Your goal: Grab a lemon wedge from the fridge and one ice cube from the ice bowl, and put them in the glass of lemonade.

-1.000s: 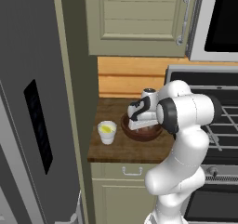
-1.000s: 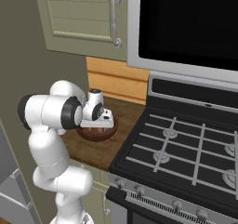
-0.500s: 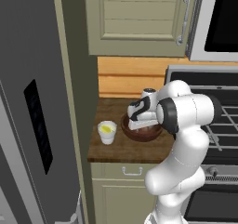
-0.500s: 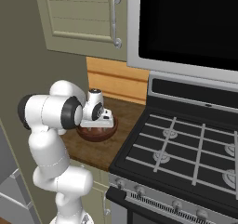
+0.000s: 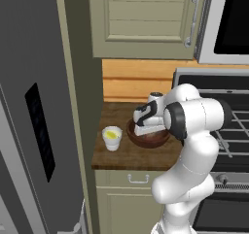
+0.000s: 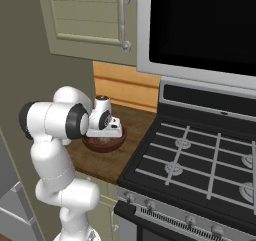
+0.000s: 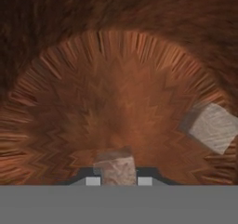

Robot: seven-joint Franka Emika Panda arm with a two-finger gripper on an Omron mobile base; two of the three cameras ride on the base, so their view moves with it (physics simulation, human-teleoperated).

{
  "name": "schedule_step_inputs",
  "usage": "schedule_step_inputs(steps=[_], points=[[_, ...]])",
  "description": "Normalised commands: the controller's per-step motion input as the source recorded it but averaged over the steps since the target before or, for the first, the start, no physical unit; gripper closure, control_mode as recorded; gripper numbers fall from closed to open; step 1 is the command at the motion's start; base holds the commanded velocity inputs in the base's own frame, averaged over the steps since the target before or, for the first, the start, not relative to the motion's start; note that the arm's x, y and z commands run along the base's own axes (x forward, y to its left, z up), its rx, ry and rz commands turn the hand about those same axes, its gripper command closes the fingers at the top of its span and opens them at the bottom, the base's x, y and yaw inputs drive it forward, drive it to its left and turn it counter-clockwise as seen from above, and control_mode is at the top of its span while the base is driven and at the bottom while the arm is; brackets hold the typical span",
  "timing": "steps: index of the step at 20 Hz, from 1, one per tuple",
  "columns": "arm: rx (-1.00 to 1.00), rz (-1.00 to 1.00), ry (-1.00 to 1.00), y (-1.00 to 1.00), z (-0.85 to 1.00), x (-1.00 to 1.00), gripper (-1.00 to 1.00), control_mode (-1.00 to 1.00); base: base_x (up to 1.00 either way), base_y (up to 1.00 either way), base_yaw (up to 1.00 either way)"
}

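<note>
Inside the reddish-brown ice bowl (image 7: 139,56), my gripper (image 7: 119,181) is shut on a pale ice cube (image 7: 115,166) held between its two dark fingertips (image 7: 93,181). A second ice cube (image 7: 213,127) lies loose on the bowl's floor to the right. In the base views the hand reaches down into the ice bowl (image 5: 144,141) (image 6: 105,143), which hides the fingers. The glass of lemonade (image 5: 112,137) stands on the counter just left of the bowl. The fridge (image 5: 29,107) stands open at the far left. The lemon wedge is in the glass.
The small wooden counter (image 5: 121,155) ends at the fridge side panel on the left and the gas stove (image 6: 200,160) on the right. A wall cabinet (image 5: 146,19) and a microwave (image 6: 200,25) hang above.
The fingers have come together on the ice cube in the bowl. The arm, bowl and glass have stayed where they were.
</note>
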Motion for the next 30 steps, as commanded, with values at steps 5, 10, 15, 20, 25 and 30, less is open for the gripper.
schedule_step_inputs(steps=[5, 10, 15, 20, 25, 30], points=[[0.0, 0.0, 0.0, 0.0, 0.0, 0.0, 1.0, -1.0, 0.0, 0.0, 0.0], [0.05, 0.0, -0.09, -0.02, 0.24, 0.0, 1.0, -1.0, 0.0, 0.0, 0.0], [0.08, 0.0, -0.09, 0.0, 0.42, 0.0, 1.0, -1.0, 0.0, 0.0, 0.0], [0.06, 0.0, -0.06, 0.0, 0.28, 0.0, 1.0, -1.0, 0.0, 0.0, 0.0], [0.07, 0.0, -0.14, 0.0, 0.36, -0.02, 1.0, -1.0, 0.0, 0.0, 0.0], [0.04, 0.04, -0.09, 0.34, 0.24, -0.29, 1.0, -1.0, 0.0, 0.0, 0.0]])
